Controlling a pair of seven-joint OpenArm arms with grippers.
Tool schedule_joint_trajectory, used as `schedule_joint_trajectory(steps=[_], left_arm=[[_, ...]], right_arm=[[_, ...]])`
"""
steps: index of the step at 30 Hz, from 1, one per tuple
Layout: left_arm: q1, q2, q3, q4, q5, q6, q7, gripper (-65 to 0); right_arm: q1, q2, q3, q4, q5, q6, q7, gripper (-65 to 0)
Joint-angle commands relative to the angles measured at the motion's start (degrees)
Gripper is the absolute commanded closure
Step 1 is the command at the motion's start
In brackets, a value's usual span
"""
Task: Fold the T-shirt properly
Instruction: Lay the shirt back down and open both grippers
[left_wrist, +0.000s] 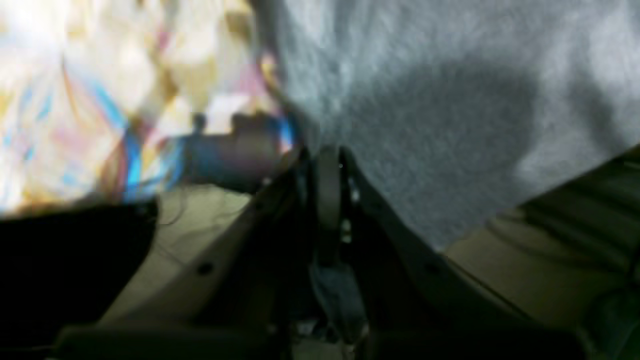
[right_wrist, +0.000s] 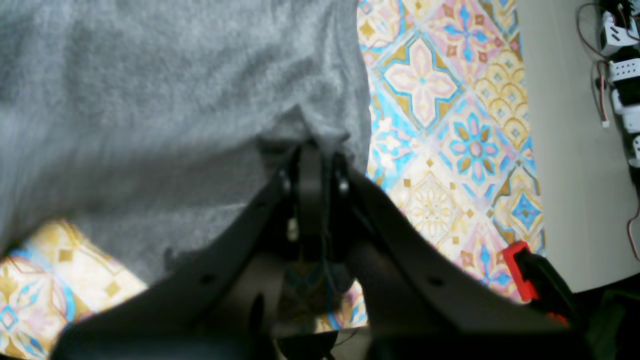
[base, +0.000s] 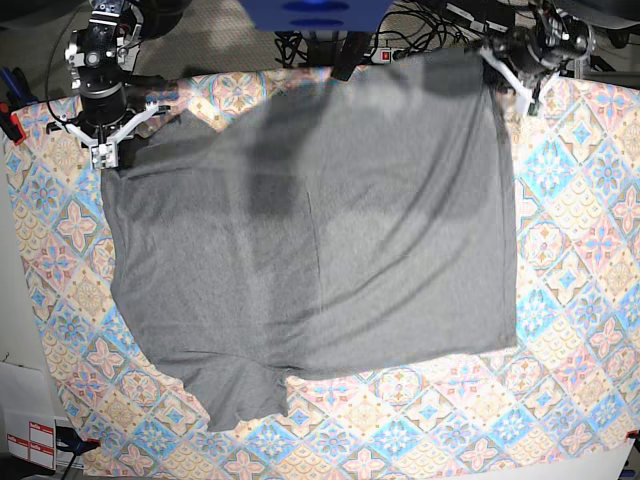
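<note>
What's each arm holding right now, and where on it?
Both hold the T-shirt. The left gripper is shut on the corner at the far edge; the right gripper is shut on the other far corner. The near part lies on the tablecloth.

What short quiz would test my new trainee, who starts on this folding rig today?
1. True or false: both claws are shut on the T-shirt.
2. What covers the table? A. patterned tablecloth B. bare wood C. towel
3. The sleeve lying near the base view's bottom edge is nearer that view's ____ side.

Key: 1 true: left claw and right claw each pinch a far corner. 2 A. 3 left.
</note>
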Motion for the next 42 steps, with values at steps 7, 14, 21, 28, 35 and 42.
schedule_joint_trajectory(steps=[7,14,21,28,35,42], left_arm=[[-4.0,-0.4,-5.2,2.3,-1.0,-0.2,3.5,0.0],[-8.9,-2.9,-7.8,2.7,-1.1,-0.2,9.7,0.0],[-13.1,-3.2,-7.9,3.8,-1.1,-0.2,14.1,0.0],[-18.6,-3.3,-8.1,7.7,-0.7,-0.2,20.3,0.0],[-24.6,-5.1,-10.8,7.6,-0.2,-0.2,22.2,0.0],[-29.7,-5.3,-10.5,7.4,7.5,-0.2,22.2,0.0]], right_arm=[[-0.2,0.5,0.3,0.9,-0.2,-0.7,1.4,-0.4],[-0.4,0.5,0.3,0.9,-0.2,-0.7,1.5,-0.3],[-0.4,0.5,0.4,0.9,-0.2,-0.7,1.5,-0.3],[1.1,0.5,0.4,1.1,-0.2,-0.7,1.7,-0.3],[4.6,0.5,0.4,0.9,-0.3,-0.7,1.3,-0.3],[8.7,0.8,-2.1,0.8,-0.3,-0.7,-3.1,-0.4]])
